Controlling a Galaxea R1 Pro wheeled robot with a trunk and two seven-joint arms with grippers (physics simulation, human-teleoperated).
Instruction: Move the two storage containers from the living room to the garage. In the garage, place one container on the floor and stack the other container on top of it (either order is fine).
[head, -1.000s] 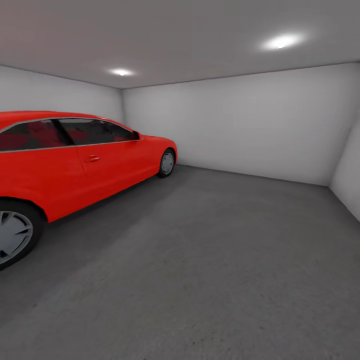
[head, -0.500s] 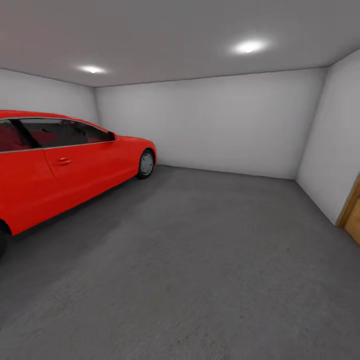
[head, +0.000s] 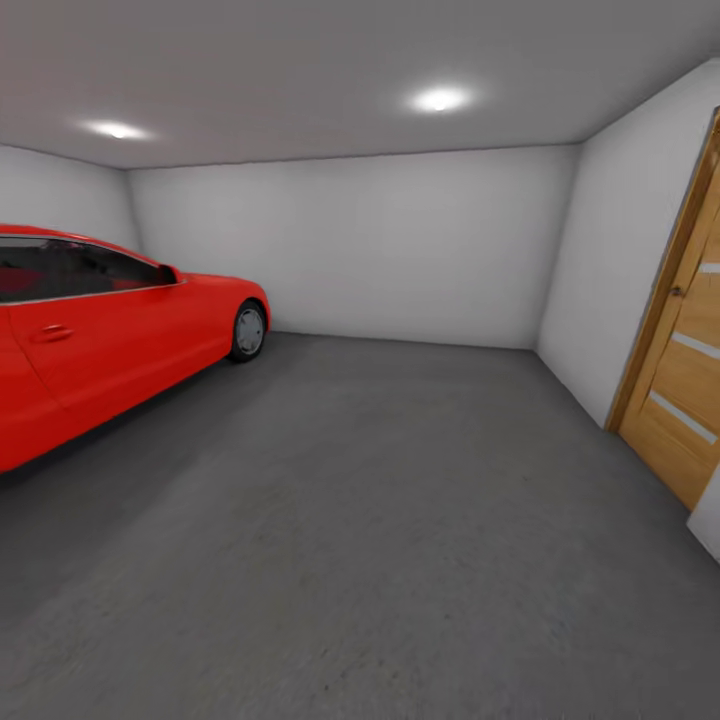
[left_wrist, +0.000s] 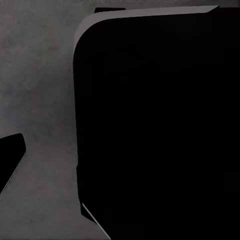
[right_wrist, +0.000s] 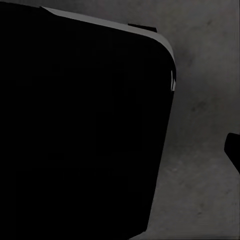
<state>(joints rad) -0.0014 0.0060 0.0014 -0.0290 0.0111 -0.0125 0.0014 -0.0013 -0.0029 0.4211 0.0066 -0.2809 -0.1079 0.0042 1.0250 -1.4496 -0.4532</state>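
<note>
I am in the garage, looking over its dark grey concrete floor (head: 380, 500) toward the plain pale back wall (head: 380, 250). The two storage containers are out of view, and so is the living room. In the left wrist view a large black rounded body of the robot (left_wrist: 160, 125) hangs over the grey floor (left_wrist: 40, 75). The right wrist view has the same kind of black body (right_wrist: 80, 125) above the floor (right_wrist: 205, 150).
A red car (head: 100, 340) stands along the left side, its nose toward the back wall. A wooden plank door (head: 685, 400) sits in the right wall. Open concrete stretches between the car and the door. Two ceiling lights glow overhead.
The head camera has turned to the right: the car has slid toward the left edge of the picture and the wooden door has come into view at the right. Nothing in the room itself moved.
</note>
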